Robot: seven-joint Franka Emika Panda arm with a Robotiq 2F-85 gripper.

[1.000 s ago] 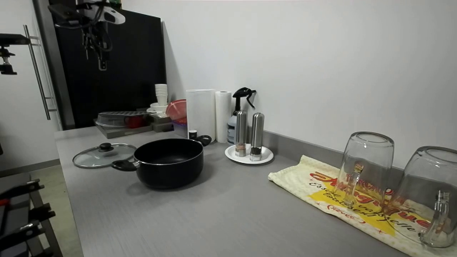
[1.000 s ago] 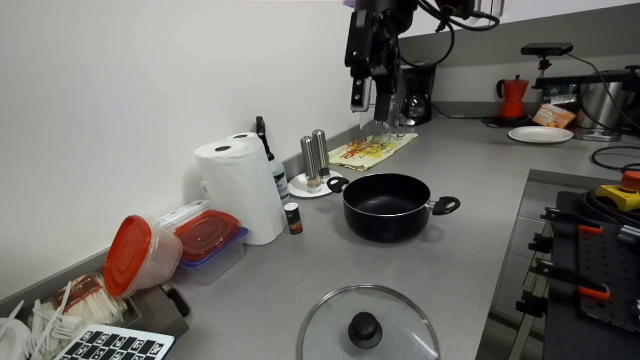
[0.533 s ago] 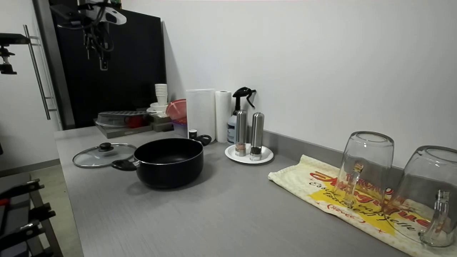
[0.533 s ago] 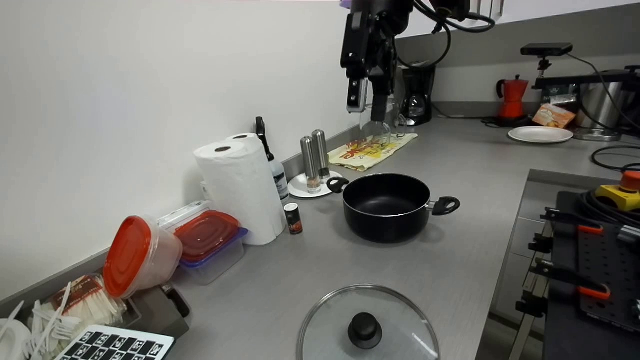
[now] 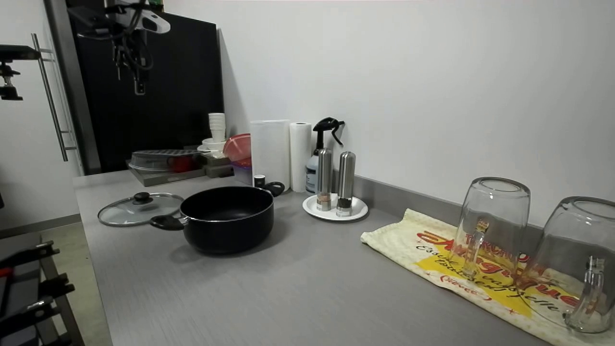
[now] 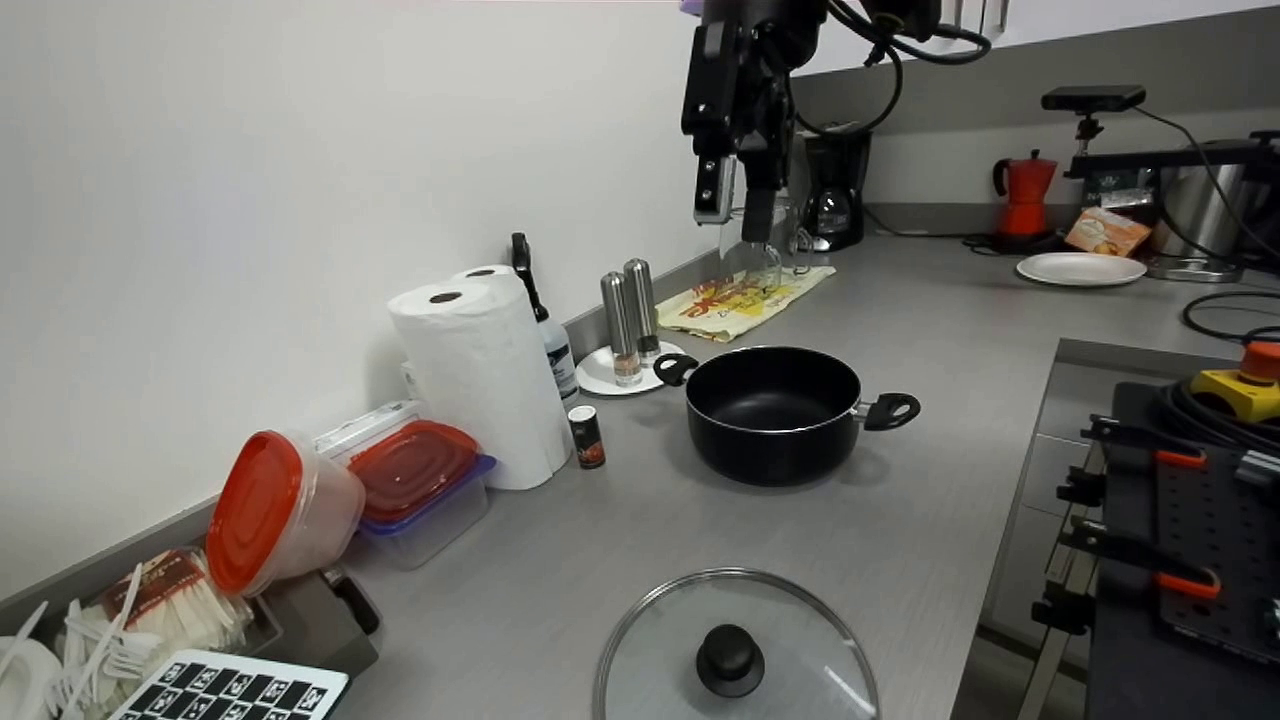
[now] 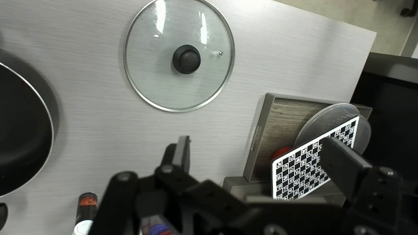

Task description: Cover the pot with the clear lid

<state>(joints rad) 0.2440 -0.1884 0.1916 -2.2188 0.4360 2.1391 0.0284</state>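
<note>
the end effector (image 7: 256,143) is held up above the bench (image 7: 98,130), released, its fingers (image 7: 181,153) spread wide. lower, ahead of the fingertips in the wrist view, the clear lid (image 7: 163,81) is laid flat on the bench. farther off, to the left of the fingers there, the pot (image 7: 23,130) is stood upright, uncovered. beyond it, two grinders (image 5: 346,180) are stood on a white plate (image 5: 360,207); farther away, upturned glass mugs (image 5: 495,211) are set on a printed cloth (image 5: 399,240).
</note>
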